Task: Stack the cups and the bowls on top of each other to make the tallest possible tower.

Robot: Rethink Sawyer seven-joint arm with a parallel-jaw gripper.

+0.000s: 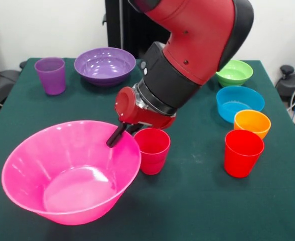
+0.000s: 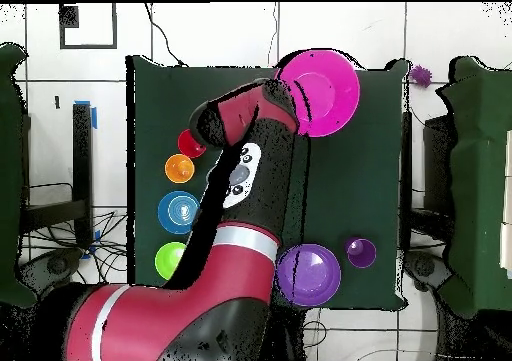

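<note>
The huge pink bowl (image 1: 42, 150) is held up empty over the near left of the table; it also shows in the overhead view (image 2: 335, 97). My gripper (image 1: 120, 136) hangs at its right rim, between the bowl and the magenta-pink cup (image 1: 152, 149), which stands upright right beside the bowl. The arm hides this cup in the overhead view. The purple cup (image 1: 51, 75) and the purple bowl (image 1: 105, 65) stand at the far left. The red cup (image 1: 243, 152), orange cup (image 1: 252, 122), cyan bowl (image 1: 239, 103) and green bowl (image 1: 234, 73) line the right side. No dark blue bowl shows.
Every cup and bowl but the held pink bowl stands alone on the green table (image 1: 197, 201). My arm (image 2: 240, 177) reaches across the table's middle in the overhead view. Black chairs stand beside the table at left and right.
</note>
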